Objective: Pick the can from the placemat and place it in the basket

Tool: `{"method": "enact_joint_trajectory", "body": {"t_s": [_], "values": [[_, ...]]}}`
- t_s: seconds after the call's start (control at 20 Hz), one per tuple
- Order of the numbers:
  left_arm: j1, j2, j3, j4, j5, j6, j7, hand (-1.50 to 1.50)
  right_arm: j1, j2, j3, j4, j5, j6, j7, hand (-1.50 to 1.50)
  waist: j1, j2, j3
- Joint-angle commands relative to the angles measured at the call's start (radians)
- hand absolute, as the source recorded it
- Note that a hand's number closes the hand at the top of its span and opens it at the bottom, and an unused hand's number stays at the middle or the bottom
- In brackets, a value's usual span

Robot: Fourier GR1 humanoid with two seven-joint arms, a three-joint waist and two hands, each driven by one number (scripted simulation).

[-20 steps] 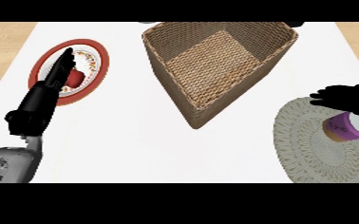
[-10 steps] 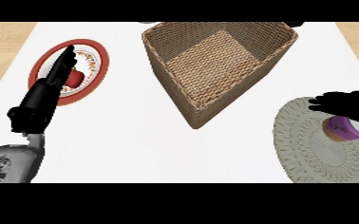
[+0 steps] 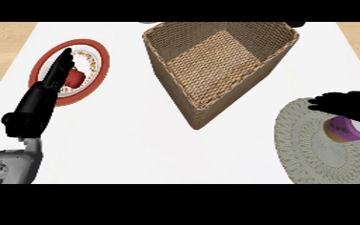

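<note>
Head view: a white counter (image 3: 141, 143) holds a woven basket (image 3: 184, 93) at centre, a round grey placemat (image 3: 309, 148) at right, a red-rimmed plate (image 3: 95, 76) at left. The purple can (image 3: 342, 128) sits on the placemat. Right hand (image 3: 339, 103) hovers just above it, finger spread unclear. Left hand (image 3: 44, 96) rests straight-fingered. Centre the fingers round the can first.

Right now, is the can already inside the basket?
No, the can stands on the placemat at the right, under the right hand, and the basket holds nothing.
</note>
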Motion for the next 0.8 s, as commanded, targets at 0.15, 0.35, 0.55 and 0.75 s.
{"method": "enact_joint_trajectory", "body": {"t_s": [0.15, 0.35, 0.55, 0.75], "values": [[0.047, -0.015, 0.036, -0.067, 0.008, -0.035, 0.028, 0.00, -0.014, 0.012, -0.031, 0.056, 0.066, 0.033, -0.055, -1.50, 0.002, -0.001, 0.000], [-0.024, -0.051, 0.021, -0.036, -0.034, -0.003, 0.055, 0.00, -0.038, 0.057, -0.049, 0.162, 0.064, 0.005, -0.093, 1.50, 0.003, 0.001, 0.000], [-0.047, -0.038, 0.047, 0.062, -0.047, -0.040, -0.019, 0.00, -0.047, 0.092, -0.056, 0.147, 0.093, -0.043, -0.090, 1.50, -0.004, 0.001, 0.000], [-0.030, -0.012, 0.075, 0.022, -0.014, -0.076, 0.000, 0.00, -0.046, 0.145, -0.056, 0.224, 0.122, -0.168, -0.100, 1.50, 0.005, 0.002, 0.001]]}}
